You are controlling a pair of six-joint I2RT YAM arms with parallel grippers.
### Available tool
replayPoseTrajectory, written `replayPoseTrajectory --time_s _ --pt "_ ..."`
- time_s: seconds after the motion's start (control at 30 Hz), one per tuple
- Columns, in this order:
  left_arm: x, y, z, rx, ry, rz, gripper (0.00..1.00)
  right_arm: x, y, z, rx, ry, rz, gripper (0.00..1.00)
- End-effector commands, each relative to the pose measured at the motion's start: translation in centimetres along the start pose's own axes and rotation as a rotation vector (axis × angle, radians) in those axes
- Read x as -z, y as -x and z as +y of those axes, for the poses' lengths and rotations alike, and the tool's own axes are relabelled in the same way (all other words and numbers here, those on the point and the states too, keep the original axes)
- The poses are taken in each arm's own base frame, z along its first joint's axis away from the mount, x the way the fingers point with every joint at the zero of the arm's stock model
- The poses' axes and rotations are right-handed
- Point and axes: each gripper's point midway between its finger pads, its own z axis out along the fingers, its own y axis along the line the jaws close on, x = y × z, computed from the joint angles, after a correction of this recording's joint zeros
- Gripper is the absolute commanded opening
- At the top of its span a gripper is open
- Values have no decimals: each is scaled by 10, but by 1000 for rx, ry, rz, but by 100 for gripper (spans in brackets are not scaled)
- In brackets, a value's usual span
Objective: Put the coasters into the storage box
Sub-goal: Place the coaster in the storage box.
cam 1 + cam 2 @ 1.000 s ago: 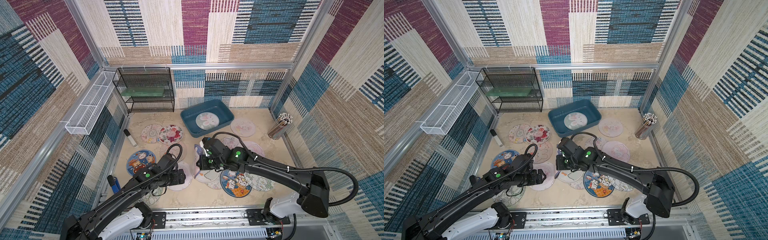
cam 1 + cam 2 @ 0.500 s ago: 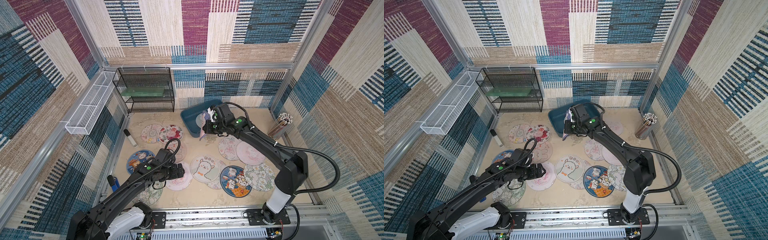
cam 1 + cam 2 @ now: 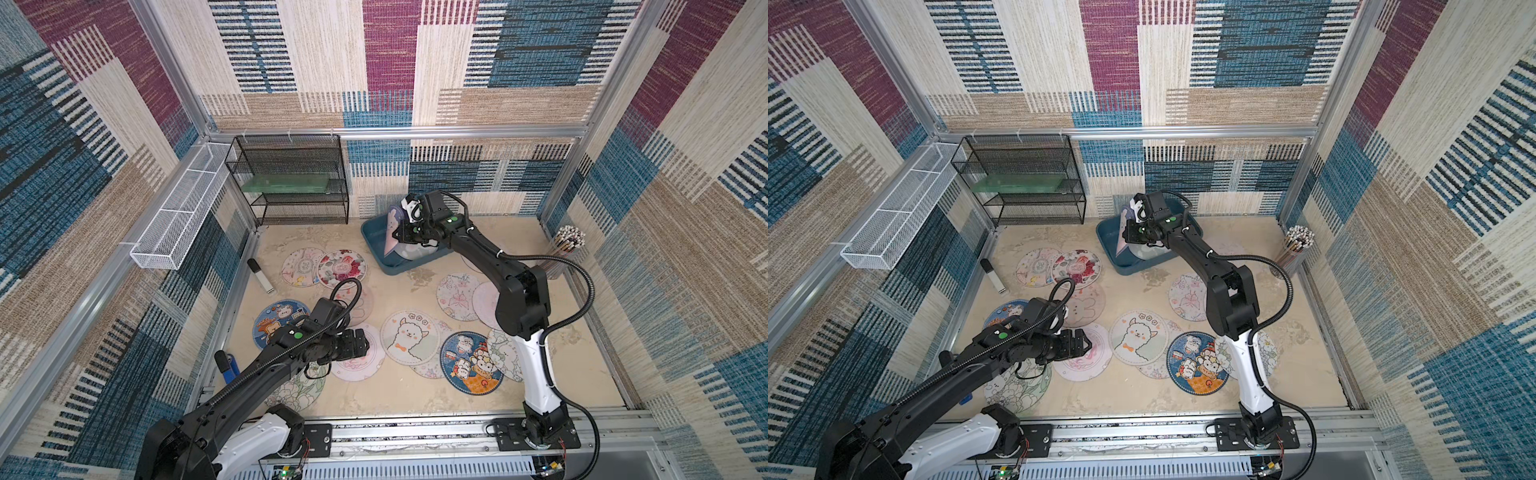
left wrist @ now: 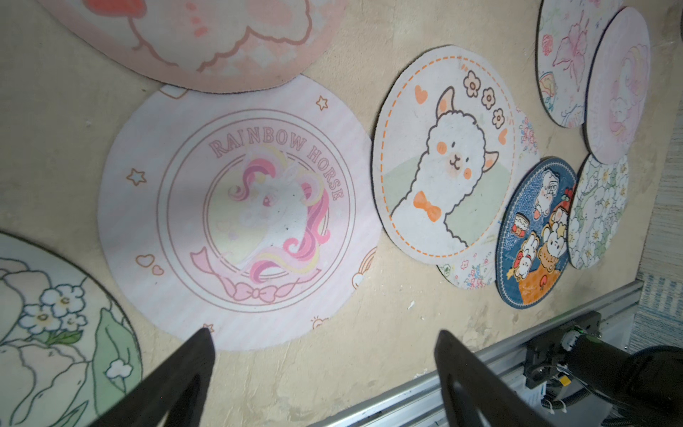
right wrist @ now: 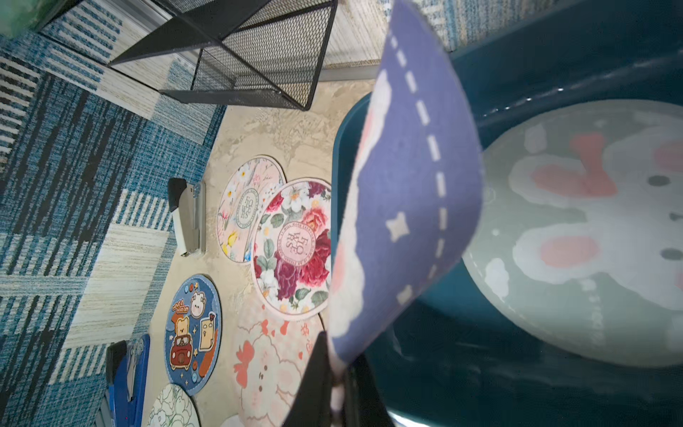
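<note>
Several round printed coasters lie on the beige table in both top views, among them an alpaca coaster (image 3: 409,336) (image 4: 443,155). My right gripper (image 3: 399,237) (image 3: 1128,235) (image 5: 338,369) is shut on the edge of a purple coaster (image 3: 392,232) (image 5: 414,185), which hangs bent above the teal storage box (image 3: 376,249) (image 3: 1113,257) (image 5: 554,55). A pale green bunny coaster (image 5: 591,240) lies flat inside the box. My left gripper (image 3: 361,343) (image 3: 1086,345) (image 4: 321,332) is open, low over the near edge of a pink "Rainbow Horse" coaster (image 4: 258,207) (image 3: 359,365), with nothing between its fingers.
A black wire rack (image 3: 291,183) stands at the back left, with a white mesh basket (image 3: 178,212) on the left wall. A grey stapler (image 3: 261,274) and a blue stapler (image 3: 226,365) lie along the left edge. A cup of sticks (image 3: 567,245) is at the right.
My right arm has carried the purple coaster from the table's middle back to above the storage box. My left gripper has shifted a little over the pink coaster, still open.
</note>
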Motion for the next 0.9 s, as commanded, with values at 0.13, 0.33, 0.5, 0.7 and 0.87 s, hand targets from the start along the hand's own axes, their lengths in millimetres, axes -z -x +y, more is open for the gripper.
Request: replayPoseTrajectory --time_s 0.13,0.33,0.5,0.7,0.87 --pt "-1 5 1 36 16 -14 92 -32 11 -49 -47 29 -29 11" --pt "-5 11 -3 32 22 -4 93 -39 4 -103 -106 -67 -1 12" --pt "-8 15 -6 35 22 4 93 -36 -4 -122 -133 -126 23 23" --pt "-9 17 -6 37 26 0 93 -28 -1 -133 -142 -185 13 52" --pt "-8 17 -4 41 37 -3 93 -15 8 -136 -147 -227 -14 67"
